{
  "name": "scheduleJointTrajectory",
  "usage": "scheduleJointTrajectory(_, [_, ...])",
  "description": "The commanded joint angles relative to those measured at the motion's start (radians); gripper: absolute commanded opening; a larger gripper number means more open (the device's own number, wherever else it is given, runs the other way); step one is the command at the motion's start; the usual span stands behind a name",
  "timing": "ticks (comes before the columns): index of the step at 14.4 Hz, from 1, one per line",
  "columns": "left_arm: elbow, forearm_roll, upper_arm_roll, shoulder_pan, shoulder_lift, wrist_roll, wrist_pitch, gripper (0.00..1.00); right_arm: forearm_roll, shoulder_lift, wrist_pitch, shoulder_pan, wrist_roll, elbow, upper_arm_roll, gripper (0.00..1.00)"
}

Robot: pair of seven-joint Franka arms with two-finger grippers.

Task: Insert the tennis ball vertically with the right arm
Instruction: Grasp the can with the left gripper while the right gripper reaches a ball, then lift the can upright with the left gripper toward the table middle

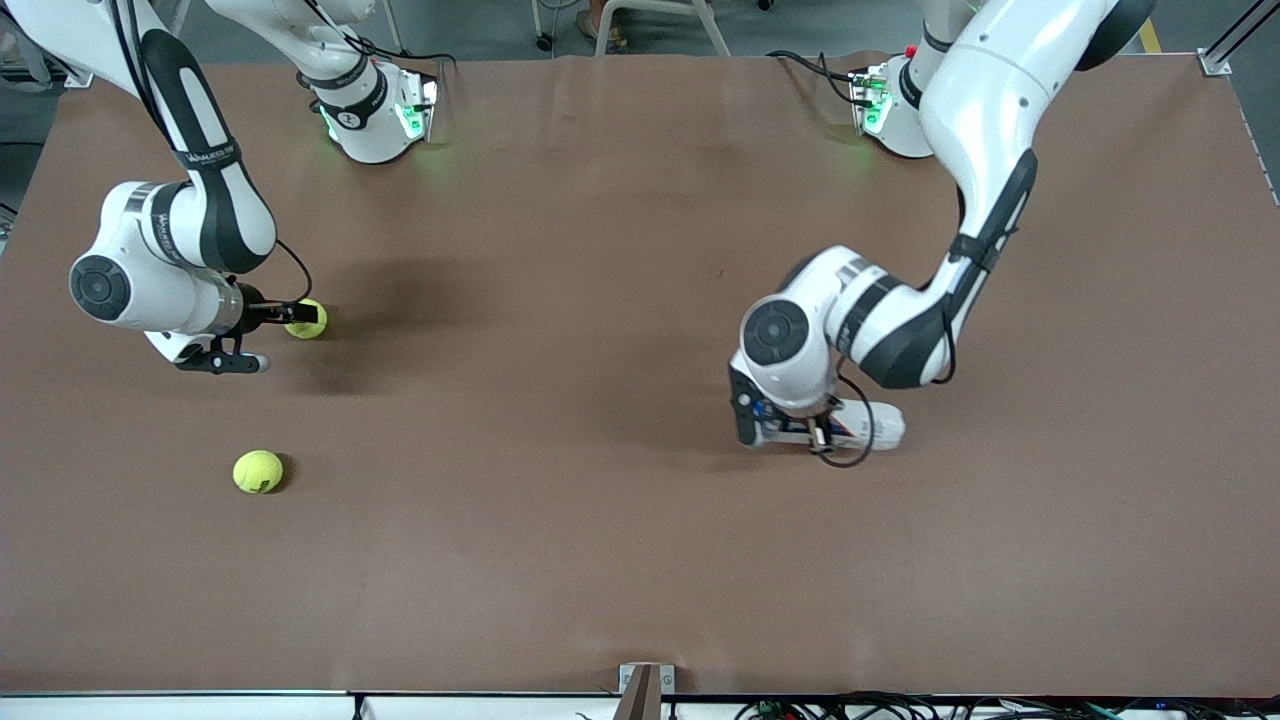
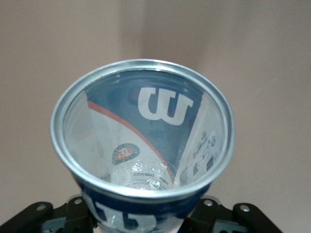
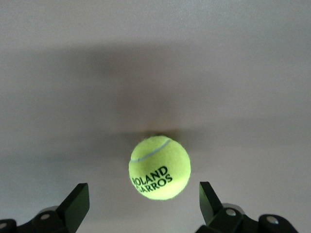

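A: Any readable text?

B: Yes. The tennis ball (image 3: 160,168) at the right gripper (image 3: 144,204) reads "ROLAND GARROS" in black, with a white seam above it. The can (image 2: 141,145) in the left wrist view is clear plastic with a metal rim, a big white Wilson "W" on a blue label, an orange stripe and a round Roland Garros badge. There is small print lower down the can; can't read it.

A: Right gripper?

B: Low over the table (image 1: 600,560) at the right arm's end, fingers spread wide, nothing clamped. The ball sits on the table just ahead of the fingertips (image 3: 77,201), not between them. In the front view the same ball (image 1: 307,319) shows at the gripper's tip.

A: Left gripper?

B: The left gripper (image 1: 815,432) is clamped on the can, low near the table toward the left arm's end. Open mouth faces the wrist camera. From the front view the can (image 1: 870,424) looks to be lying on its side, but the arm covers most of it, so not certain.

A: Anything else?

B: A second tennis ball (image 1: 258,471) lies loose, nearer the front camera than the first, well apart from it. The table has a plain matte brown cover. Grey floor and chair legs (image 1: 660,22) show past the bases.
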Motion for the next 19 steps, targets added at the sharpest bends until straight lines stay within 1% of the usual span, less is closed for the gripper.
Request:
scheduleJointTrajectory(1, [0.094,-0.102,-0.066,-0.023,0.04,-0.025,0.02,0.65,-0.001,-0.028,0.056,-0.025,-0.005,-0.046,0.01,1.0])
scheduleJointTrajectory(2, [0.104,-0.176,-0.065,-0.027,0.052,-0.038,0.078,0.65,-0.001,-0.025,0.056,-0.034,-0.006,-0.046,0.01,1.0])
scheduleJointTrajectory(3, [0.099,-0.23,-0.063,-0.022,0.06,-0.029,0.173,0.65,-0.012,-0.021,0.058,-0.034,-0.009,-0.046,0.01,1.0])
scheduleJointTrajectory(5, [0.098,-0.287,-0.063,-0.023,0.086,-0.029,0.313,0.66,-0.047,-0.016,0.058,-0.045,-0.009,-0.046,0.01,1.0])
scheduleJointTrajectory(10, [0.079,-0.518,-0.066,-0.08,0.15,-0.031,0.637,0.66,-0.047,0.013,0.062,-0.05,-0.009,-0.048,0.01,1.0])
scheduleJointTrajectory(11, [0.078,-0.543,-0.066,-0.098,0.172,-0.031,0.727,0.66,-0.047,0.019,0.068,-0.05,-0.009,-0.051,0.011,1.0])
scheduleJointTrajectory(14, [0.076,-0.549,-0.068,-0.148,0.219,-0.034,0.931,0.66,-0.047,0.054,0.105,-0.053,-0.009,-0.048,0.011,1.0])
scheduleJointTrajectory(16, [0.036,-0.549,-0.079,-0.157,0.227,-0.035,1.049,0.66,-0.047,0.071,0.116,-0.056,-0.008,-0.048,0.011,1.0])
scheduleJointTrajectory(19, [-0.008,-0.549,-0.096,-0.172,0.272,-0.037,1.218,0.66,-0.047,0.081,0.116,-0.056,-0.006,-0.048,0.011,1.0])
